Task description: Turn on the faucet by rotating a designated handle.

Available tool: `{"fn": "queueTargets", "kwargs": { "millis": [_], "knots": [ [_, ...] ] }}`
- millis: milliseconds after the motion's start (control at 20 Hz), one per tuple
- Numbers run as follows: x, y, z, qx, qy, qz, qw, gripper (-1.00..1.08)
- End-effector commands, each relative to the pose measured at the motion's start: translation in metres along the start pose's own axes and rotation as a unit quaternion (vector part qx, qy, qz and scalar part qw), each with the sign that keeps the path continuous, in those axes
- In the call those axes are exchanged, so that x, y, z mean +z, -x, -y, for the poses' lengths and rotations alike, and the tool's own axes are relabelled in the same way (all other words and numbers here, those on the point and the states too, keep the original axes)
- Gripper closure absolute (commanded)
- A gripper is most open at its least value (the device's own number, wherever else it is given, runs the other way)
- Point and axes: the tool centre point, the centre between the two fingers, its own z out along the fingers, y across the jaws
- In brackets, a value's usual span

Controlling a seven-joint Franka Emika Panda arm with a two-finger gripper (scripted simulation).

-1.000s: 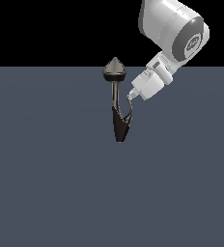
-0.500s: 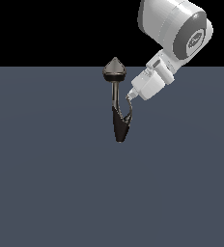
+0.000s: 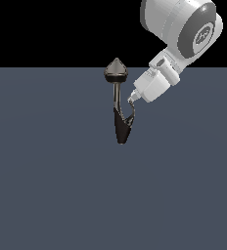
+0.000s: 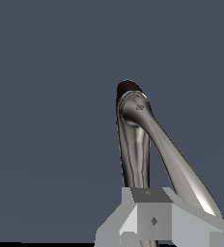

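Faucet (image 3: 119, 110) stands far from the near edge of the desk (image 3: 47, 185), well short of its far edge and about midway between the side edges. It has a grey cone cap, a thin stem and a black tapering body. The handle (image 3: 131, 117) is a thin silvery sliver that branches from the black body on the exterior view's right and curves upward.

The end effector (image 3: 133, 99) comes from the upper right of the exterior view and its tip is at the upper end of the handle, touching it or just beside it; contact I cannot confirm. So the handle lies just below the tip and toward the faucet body, with its long axis running down to the black body.

In the wrist view the handle (image 4: 181, 166) passes beside the grey end effector (image 4: 152, 219). Whether its fingers are spread or pressed together, I cannot tell.

I judge that the coming push must go sideways, across this long axis.
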Motion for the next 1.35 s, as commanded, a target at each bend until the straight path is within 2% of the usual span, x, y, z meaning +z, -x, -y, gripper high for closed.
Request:
{"fn": "queueTargets", "kwargs": {
  "millis": [0,700,750,800,1250,1300],
  "knots": [
    [0.000,0.000,0.000,0.000,0.000,0.000,1.0000,1.08],
    [0.001,-0.016,-0.052,-0.002,0.005,0.003,1.0000,1.08],
    [0.001,-0.016,-0.052,-0.002,0.005,0.003,1.0000,1.08],
    [-0.001,-0.006,-0.041,-0.012,-0.001,0.002,0.9999,1.08],
    [0.001,-0.065,-0.069,-0.003,0.005,0.003,1.0000,1.08],
    [0.001,-0.065,-0.069,-0.003,0.005,0.003,1.0000,1.08]
  ]
}}
